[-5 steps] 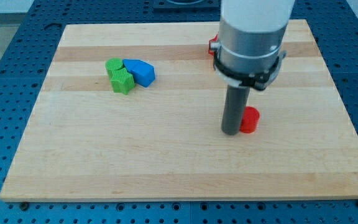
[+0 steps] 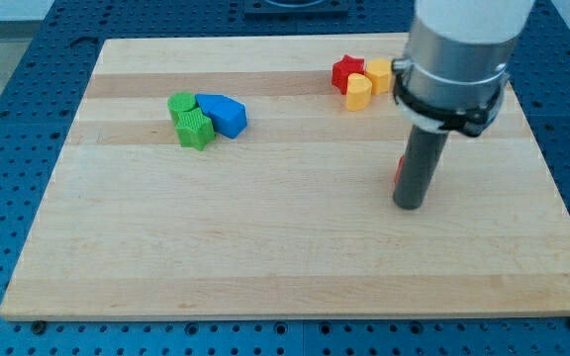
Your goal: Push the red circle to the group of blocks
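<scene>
The red circle (image 2: 399, 174) is almost wholly hidden behind my dark rod; only a thin red sliver shows at the rod's left edge, right of the board's centre. My tip (image 2: 410, 206) rests on the board just below and in front of that sliver. One group of blocks lies at the view's upper left: a green circle (image 2: 180, 103), a green star (image 2: 195, 130) and two blue blocks (image 2: 224, 114). Another group sits at the top, left of the arm: a red star (image 2: 345, 71), a yellow cylinder (image 2: 359, 93) and a yellow block (image 2: 380, 74).
The wooden board (image 2: 265, 247) lies on a blue perforated table. The arm's large grey and white body (image 2: 455, 59) hangs over the board's upper right and hides what lies behind it.
The arm has moved to the view's right. The rod now stands in front of the red circle instead of at its left. The red star and yellow blocks have come into view.
</scene>
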